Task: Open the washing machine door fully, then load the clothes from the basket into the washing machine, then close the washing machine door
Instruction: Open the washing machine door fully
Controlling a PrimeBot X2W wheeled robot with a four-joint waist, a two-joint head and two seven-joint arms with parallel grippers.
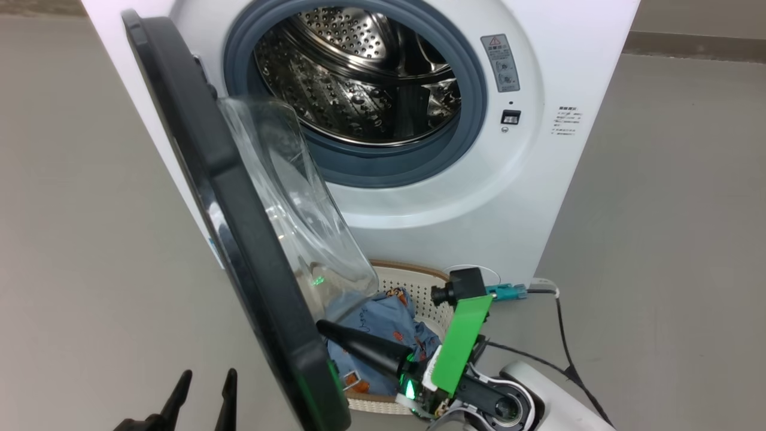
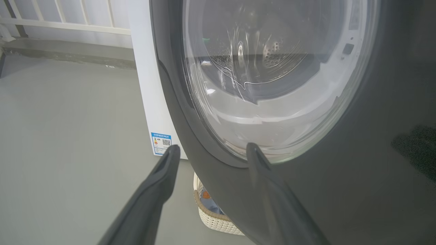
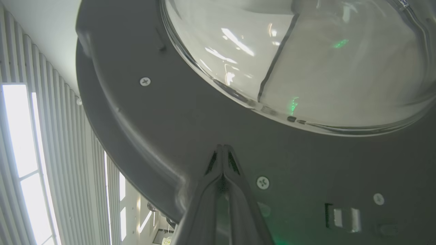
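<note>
The washing machine door [image 1: 239, 239] is standing part-way open, edge-on in the head view, and hanging over the basket [image 1: 413, 281]; at the far left, the left gripper [image 1: 209, 376] is waiting on the door's outer side with its fingers spread wide and holding nothing; it is sitting close to the black rim, touching or not I cannot tell, so a door swinging further out may be running into it. Further right, the right gripper [image 1: 321, 327] is keeping its fingers pressed together, pinching nothing, with the tips seeming to touch the door's smooth inner face below the glass bowl [image 1: 299, 203]; I judge they risk sliding off that slick surface and letting the door drift back. Right again, the clothes [image 1: 383, 320] are lying in the basket just under that arm; a dropping wrist could be snagging the fabric or nudging the basket. Behind, the washing machine [image 1: 538, 197] is showing an empty drum [image 1: 359, 78].
</note>
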